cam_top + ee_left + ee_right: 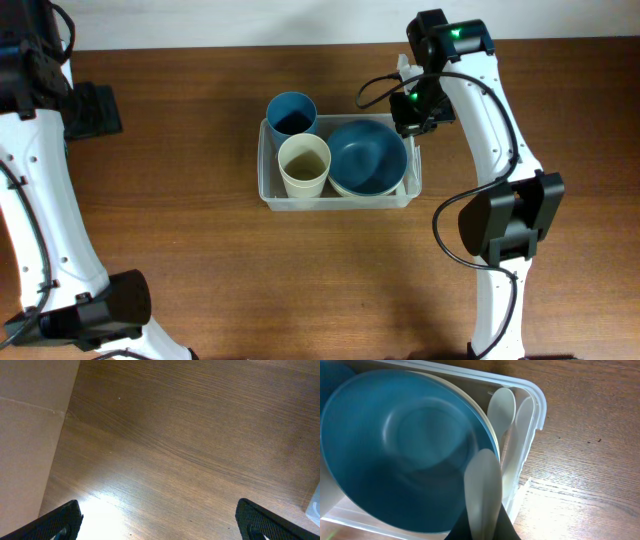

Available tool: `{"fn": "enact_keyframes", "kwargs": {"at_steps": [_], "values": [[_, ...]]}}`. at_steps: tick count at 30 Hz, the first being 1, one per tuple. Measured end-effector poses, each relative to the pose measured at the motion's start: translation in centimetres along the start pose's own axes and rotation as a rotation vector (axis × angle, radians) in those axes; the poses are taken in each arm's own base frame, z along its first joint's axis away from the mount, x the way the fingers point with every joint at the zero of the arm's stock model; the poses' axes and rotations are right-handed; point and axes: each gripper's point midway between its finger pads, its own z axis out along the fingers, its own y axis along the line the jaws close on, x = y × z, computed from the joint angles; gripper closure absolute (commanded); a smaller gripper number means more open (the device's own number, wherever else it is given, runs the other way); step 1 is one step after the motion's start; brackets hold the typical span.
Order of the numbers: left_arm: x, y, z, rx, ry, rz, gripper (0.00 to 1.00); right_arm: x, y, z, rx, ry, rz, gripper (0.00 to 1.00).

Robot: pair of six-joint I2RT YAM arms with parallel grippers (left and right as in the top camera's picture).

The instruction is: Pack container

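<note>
Right now the clear plastic container (340, 203) sits in the middle of the wooden table (180, 230). It holds a blue cup (291, 112), a cream cup (304, 165) and a blue bowl (367, 155) nested in a cream bowl (489, 422). The right gripper (482, 530) is clamped on a cream spoon (482, 480) over the container's right end, where two more spoons (501, 405) lie along the wall. The left gripper (160, 525) hangs over bare wood well to the left, jaws spread wide.

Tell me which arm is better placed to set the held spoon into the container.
Right. The right gripper is shut on a cream spoon at the container's edge, beside the blue bowl. The left gripper hangs open over the table, away from it.
</note>
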Motion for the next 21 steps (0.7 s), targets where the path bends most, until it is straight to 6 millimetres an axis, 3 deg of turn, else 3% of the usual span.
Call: {"fn": "enact_keyframes", "kwargs": {"at_steps": [11,21], "values": [[0.0,0.0,0.0,0.000,0.000,0.000,0.00,1.7,-0.4,2.2,0.002,0.090,0.012,0.96],[0.0,0.0,0.0,0.000,0.000,0.000,0.00,0.9,-0.3,2.3,-0.002,0.056,0.008,0.96]]}}
